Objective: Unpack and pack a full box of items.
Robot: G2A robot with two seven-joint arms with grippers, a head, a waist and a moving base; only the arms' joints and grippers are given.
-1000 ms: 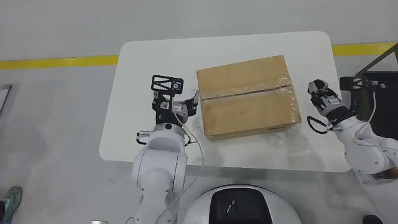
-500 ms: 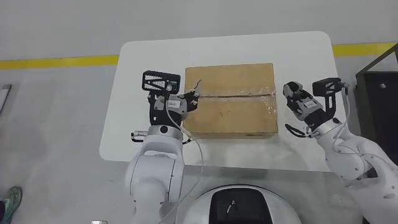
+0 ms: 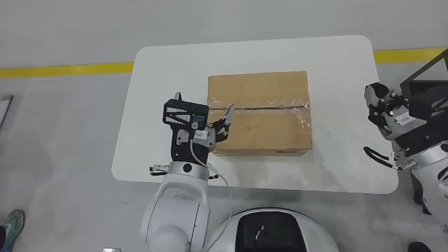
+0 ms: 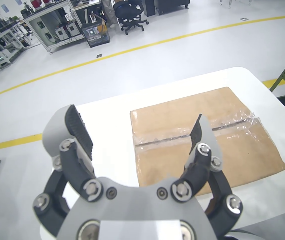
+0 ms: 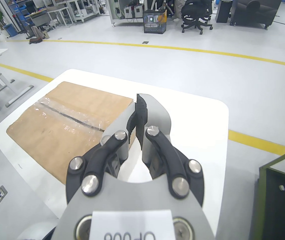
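A closed brown cardboard box (image 3: 259, 112), its top seam sealed with clear tape, lies square in the middle of the white table (image 3: 161, 77). My left gripper (image 3: 222, 119) hovers open at the box's left near corner. One of its fingers (image 4: 200, 131) is over the box (image 4: 202, 136) and the other is over bare table, with nothing held. My right gripper (image 3: 375, 95) is shut and empty, off the table's right edge and well apart from the box (image 5: 65, 126). In the right wrist view the right gripper's (image 5: 138, 108) pads are pressed together.
A dark green metal frame (image 3: 427, 77) stands just right of the table, close to my right arm (image 5: 280, 176). Bare table surrounds the box on all sides, with the most at the left and right. A yellow line (image 3: 63, 70) runs across the floor behind.
The box has turned from skewed to square and shifted left. My right gripper has pulled away from the box's right side to beyond the table edge. The left gripper has risen and come slightly nearer.
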